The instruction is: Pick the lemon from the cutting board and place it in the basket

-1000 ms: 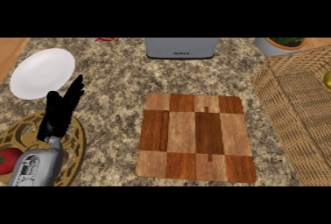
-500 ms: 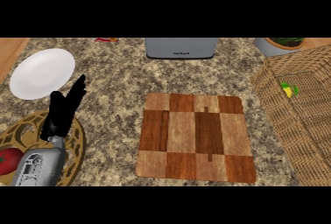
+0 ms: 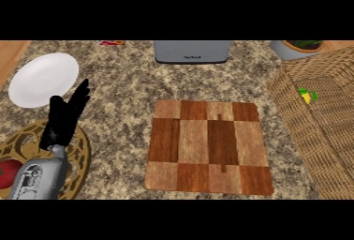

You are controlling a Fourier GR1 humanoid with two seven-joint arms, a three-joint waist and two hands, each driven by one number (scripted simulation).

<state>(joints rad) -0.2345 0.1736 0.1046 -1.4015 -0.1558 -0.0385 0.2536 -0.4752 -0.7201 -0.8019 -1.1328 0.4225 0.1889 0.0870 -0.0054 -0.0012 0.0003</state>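
One granite counter (image 3: 117, 89) fills the view. One wicker basket (image 3: 325, 136) stands far to the right of the left hand, well apart from it. One checkered wooden cutting board (image 3: 210, 146) lies just right of that hand, nothing on it. One white plate (image 3: 43, 79) sits just above and left of the hand's fingertips. One gold patterned trivet (image 3: 31, 140) lies under the hand, with one red tomato (image 3: 7, 172) at its lower left. One grey appliance (image 3: 191, 50) is up and right of the hand; one potted plant (image 3: 301, 47) is farther right still.

One left hand (image 3: 66, 119) shows, fingers straight and pointing up, holding nothing. One lemon (image 3: 306, 95), yellow and green, lies inside the basket; earlier it sat farther right there. The hand and board are unchanged.
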